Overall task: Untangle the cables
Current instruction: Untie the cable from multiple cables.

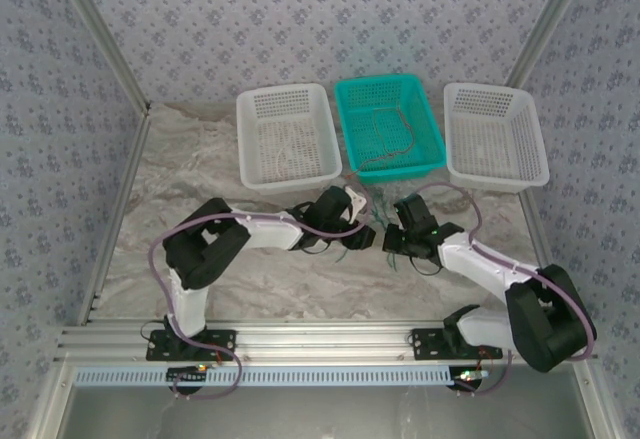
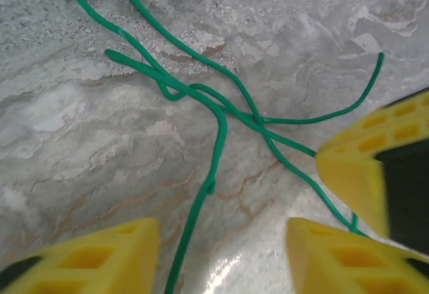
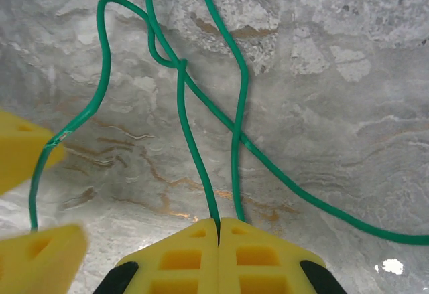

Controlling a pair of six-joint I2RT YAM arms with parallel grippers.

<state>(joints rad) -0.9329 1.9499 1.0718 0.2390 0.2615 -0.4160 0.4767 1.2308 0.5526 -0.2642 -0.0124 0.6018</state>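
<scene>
Green cables (image 2: pixel 221 110) lie knotted and crossing on the marble table (image 1: pixel 200 259), between my two grippers at mid-table. My left gripper (image 2: pixel 221 240) is open, its yellow fingers (image 2: pixel 127 250) apart, and one green strand (image 2: pixel 190 237) runs through the gap near the left finger without being pinched. My right gripper (image 3: pixel 218 224) is shut on a green strand (image 3: pixel 194 153) that enters the seam between its yellow fingers; another strand passes just beside it. From above, the left gripper (image 1: pixel 362 221) and the right gripper (image 1: pixel 392 234) almost face each other over the green cables (image 1: pixel 381 199). A brownish cable (image 1: pixel 395 144) lies in the teal basket (image 1: pixel 425 94).
Three baskets stand in a row at the back: white (image 1: pixel 250 139), teal, and white (image 1: pixel 530 129). The other arm's yellow fingers (image 2: pixel 355 167) (image 3: pixel 20 153) crowd into each wrist view. Aluminium frame rails border the table's sides and its near edge (image 1: pixel 320 339).
</scene>
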